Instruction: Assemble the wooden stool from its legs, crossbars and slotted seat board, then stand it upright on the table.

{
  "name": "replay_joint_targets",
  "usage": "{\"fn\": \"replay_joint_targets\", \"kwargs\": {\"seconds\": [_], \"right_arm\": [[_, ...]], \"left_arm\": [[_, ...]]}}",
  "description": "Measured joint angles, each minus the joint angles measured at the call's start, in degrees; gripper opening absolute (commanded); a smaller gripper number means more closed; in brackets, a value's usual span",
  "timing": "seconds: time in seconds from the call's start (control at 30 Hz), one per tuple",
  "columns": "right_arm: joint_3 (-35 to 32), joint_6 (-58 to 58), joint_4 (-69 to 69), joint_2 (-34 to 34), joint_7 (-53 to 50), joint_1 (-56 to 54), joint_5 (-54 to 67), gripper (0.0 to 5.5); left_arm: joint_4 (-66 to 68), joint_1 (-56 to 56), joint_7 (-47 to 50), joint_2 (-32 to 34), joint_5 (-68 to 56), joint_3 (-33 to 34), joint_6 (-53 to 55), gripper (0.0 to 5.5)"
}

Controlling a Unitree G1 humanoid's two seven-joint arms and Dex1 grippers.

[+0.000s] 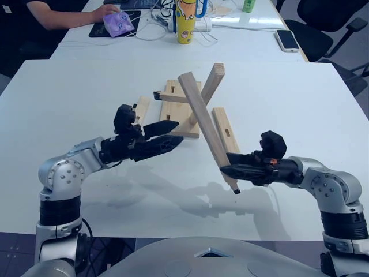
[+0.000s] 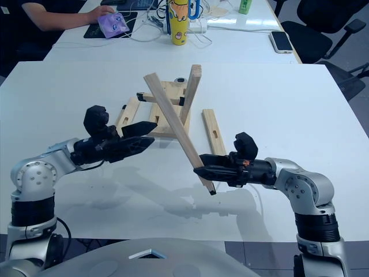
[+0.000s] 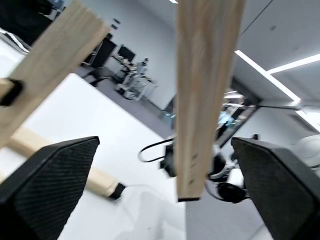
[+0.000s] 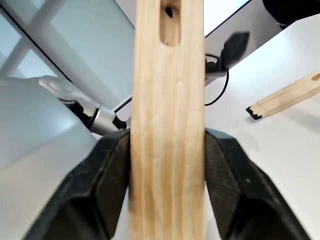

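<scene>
The right hand (image 1: 226,167) pinches a long wooden leg (image 1: 209,133) close to its near end. The leg slants up and away to the left, off the counter (image 1: 300,104). It is pale, straight wood with a dark tip. The left hand (image 1: 180,131) is spread wide and empty, just left of the leg. Beyond them lies the seat board (image 1: 173,112) with another leg (image 1: 211,85) sticking up. I think this leg goes in next, and its end must line up with a slot.
</scene>
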Motion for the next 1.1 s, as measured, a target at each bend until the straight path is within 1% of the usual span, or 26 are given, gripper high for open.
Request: {"fn": "replay_joint_targets", "kwargs": {"seconds": [0.23,0.47,0.63,0.67,1.0,1.07,1.1], "right_arm": [[4.50,-2.61,1.92,-0.40,2.07,-3.25,-2.39,2.06],[7.20,-6.19,2.36,-0.12,2.10,-3.39,-5.96,2.06],[7.90,-7.46,2.39,-0.18,2.15,-3.27,-6.76,2.06],[7.94,-7.57,2.44,-0.19,2.15,-3.27,-6.77,2.06],[7.78,-8.27,3.85,0.33,1.30,-3.32,-6.78,2.06],[7.77,-8.35,3.85,0.33,1.30,-3.37,-6.78,2.06],[7.79,-8.35,3.87,0.32,1.30,-3.37,-6.79,2.06]], "left_arm": [[0.43,-1.96,1.92,-0.08,-2.84,-0.95,2.29,4.88],[0.50,-2.93,3.27,-0.22,-5.28,-1.12,2.90,4.88],[2.69,-3.47,4.05,-0.19,-5.58,-0.40,2.84,4.11],[2.77,-3.47,4.08,-0.17,-5.74,-0.26,2.84,4.05],[2.81,-3.43,3.78,0.43,-6.41,-0.44,3.07,2.34],[2.82,-3.42,3.78,0.78,-6.36,-0.55,3.06,2.13],[2.89,-3.42,3.79,0.99,-6.06,-0.56,3.01,2.12]]}}
